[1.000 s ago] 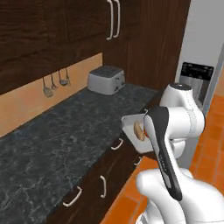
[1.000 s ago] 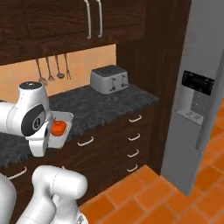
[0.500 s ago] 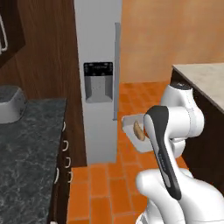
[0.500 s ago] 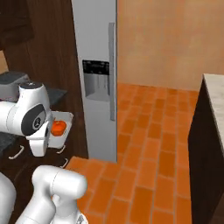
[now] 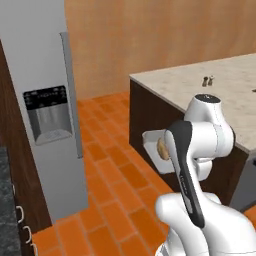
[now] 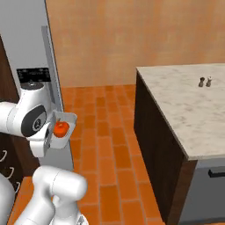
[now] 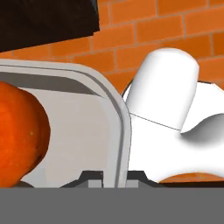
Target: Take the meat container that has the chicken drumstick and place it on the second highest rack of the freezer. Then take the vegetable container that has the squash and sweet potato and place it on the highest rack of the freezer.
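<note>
My gripper (image 7: 114,177) is shut on the near rim of the white vegetable container (image 7: 83,127), held in the air in front of the arm. The red-orange squash (image 7: 19,133) fills the hand view's left side and sits in the tray (image 6: 66,127) as a small ball (image 6: 60,128). The tan sweet potato (image 5: 162,147) peeks out of the container (image 5: 150,142) beside the forearm. The grey freezer (image 5: 45,100) stands at the left with its dispenser door shut, so the racks are hidden. In the right base view the freezer (image 6: 30,48) rises just behind the arm. The meat container is out of view.
A dark island with a beige stone top (image 5: 215,95) stands to the right, also (image 6: 184,110), with two small shakers (image 6: 205,81) on it. Orange brick floor (image 6: 110,132) lies open between freezer and island. Dark drawers with white handles (image 5: 20,220) sit at the lower left.
The whole picture has swung: the camera turned right, most of the counter and the toaster left the views, the freezer slid left and the island came in. The container stays in the shut gripper.
</note>
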You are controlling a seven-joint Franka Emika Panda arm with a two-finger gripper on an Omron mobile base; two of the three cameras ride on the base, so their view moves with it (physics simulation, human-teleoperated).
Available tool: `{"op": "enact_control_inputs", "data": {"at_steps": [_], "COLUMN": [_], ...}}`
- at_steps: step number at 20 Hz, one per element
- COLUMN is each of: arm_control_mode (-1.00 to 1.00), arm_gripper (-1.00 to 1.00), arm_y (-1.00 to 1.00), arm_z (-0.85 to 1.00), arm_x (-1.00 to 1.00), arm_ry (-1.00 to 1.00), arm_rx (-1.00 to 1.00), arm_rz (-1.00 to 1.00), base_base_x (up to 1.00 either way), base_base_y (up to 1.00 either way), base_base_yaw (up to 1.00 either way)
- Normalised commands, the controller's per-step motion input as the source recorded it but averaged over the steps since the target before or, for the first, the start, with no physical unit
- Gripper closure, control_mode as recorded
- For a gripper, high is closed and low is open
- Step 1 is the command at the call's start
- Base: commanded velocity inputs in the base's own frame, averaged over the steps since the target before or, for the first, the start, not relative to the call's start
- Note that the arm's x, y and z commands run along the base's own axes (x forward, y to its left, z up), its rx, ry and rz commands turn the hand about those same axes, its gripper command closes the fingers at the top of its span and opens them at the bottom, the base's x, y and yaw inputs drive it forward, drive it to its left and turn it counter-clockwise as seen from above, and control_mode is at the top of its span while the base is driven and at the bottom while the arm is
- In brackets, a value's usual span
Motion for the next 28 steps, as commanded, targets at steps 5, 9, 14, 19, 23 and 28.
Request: {"op": "enact_control_inputs", "data": {"at_steps": [5, 9, 14, 19, 23, 28], "arm_control_mode": [1.0, 1.0, 1.0, 1.0, 1.0, 1.0], "arm_gripper": [1.0, 1.0, 1.0, 1.0, 1.0, 1.0], "arm_y": [0.0, 0.0, 0.0, 0.0, 0.0, 0.0], "arm_z": [0.0, 0.0, 0.0, 0.0, 0.0, 0.0], "arm_x": [0.0, 0.0, 0.0, 0.0, 0.0, 0.0], "arm_ry": [0.0, 0.0, 0.0, 0.0, 0.0, 0.0], "arm_rx": [0.0, 0.0, 0.0, 0.0, 0.0, 0.0], "arm_rz": [0.0, 0.0, 0.0, 0.0, 0.0, 0.0], "base_base_x": [1.0, 1.0, 1.0, 1.0, 1.0, 0.94], "base_base_y": [-0.07, -0.11, -0.23, -0.14, -0.29, -0.48], "base_base_yaw": [0.06, 0.09, 0.12, 0.17, 0.18, 0.23]}}
